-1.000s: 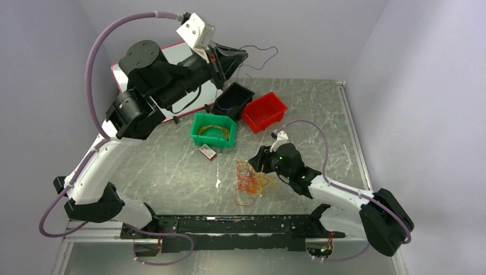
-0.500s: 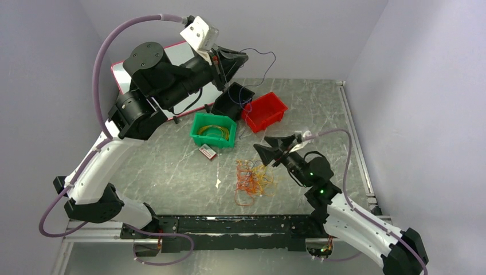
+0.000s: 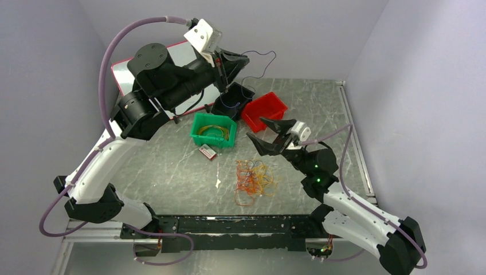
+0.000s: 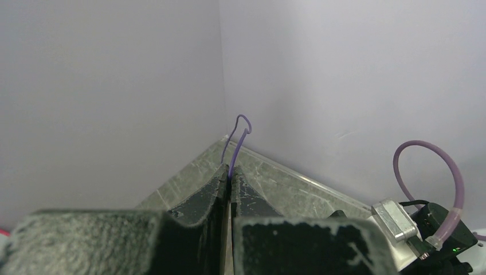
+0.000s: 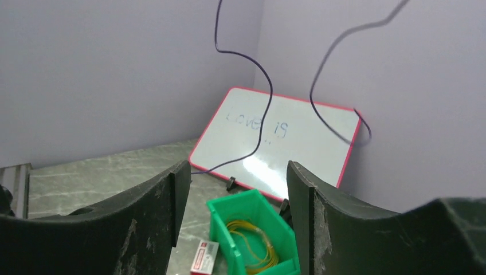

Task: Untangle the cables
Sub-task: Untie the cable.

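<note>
Right gripper [image 3: 255, 128] has lifted away from the cables [image 3: 254, 180], jaws wide, while left gripper [image 4: 229, 179] pinches a purple wire [image 4: 237, 137].

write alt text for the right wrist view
The open right tool frames a green bin holding yellow cables. Behind it a red-framed whiteboard leans against the wall, and a thin dark wire dangles in front.
</note>
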You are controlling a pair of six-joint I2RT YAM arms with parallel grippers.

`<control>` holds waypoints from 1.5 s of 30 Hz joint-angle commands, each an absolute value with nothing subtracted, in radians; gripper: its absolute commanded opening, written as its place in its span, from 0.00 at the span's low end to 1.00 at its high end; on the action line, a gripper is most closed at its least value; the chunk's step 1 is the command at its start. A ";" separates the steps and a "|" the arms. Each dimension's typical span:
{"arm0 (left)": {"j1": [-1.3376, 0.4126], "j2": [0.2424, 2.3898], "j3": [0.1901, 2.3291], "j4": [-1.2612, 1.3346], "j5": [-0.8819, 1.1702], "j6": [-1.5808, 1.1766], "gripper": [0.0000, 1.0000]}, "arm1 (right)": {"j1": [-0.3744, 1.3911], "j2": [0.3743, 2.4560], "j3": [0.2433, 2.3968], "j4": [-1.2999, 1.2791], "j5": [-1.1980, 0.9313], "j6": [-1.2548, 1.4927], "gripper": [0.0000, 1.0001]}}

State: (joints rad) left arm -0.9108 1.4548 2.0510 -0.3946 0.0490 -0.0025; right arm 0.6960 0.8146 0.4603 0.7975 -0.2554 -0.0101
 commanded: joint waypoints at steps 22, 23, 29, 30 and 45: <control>-0.907 1.427 2.011 -0.380 0.081 0.006 0.07 | 0.699 1.004 0.606 0.941 -0.214 -0.183 0.79; -0.907 1.425 2.010 -0.378 0.081 0.006 0.07 | 0.699 1.016 0.612 0.944 -0.205 -0.183 0.79; -0.908 1.424 2.011 -0.379 0.081 0.005 0.07 | 0.700 1.075 0.638 1.003 -0.207 -0.168 0.76; -0.908 1.424 2.012 -0.380 0.083 0.004 0.07 | 0.700 1.084 0.645 1.005 -0.215 -0.169 0.76; -0.908 1.407 1.983 -0.359 0.129 -0.009 0.07 | 0.699 1.165 0.686 1.035 -0.231 -0.167 0.63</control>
State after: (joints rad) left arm -0.9108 1.4372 1.9976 -0.3931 0.0772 -0.0032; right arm 0.6960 1.1576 0.6632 0.9768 -0.2398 -0.1688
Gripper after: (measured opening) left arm 0.078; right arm 0.638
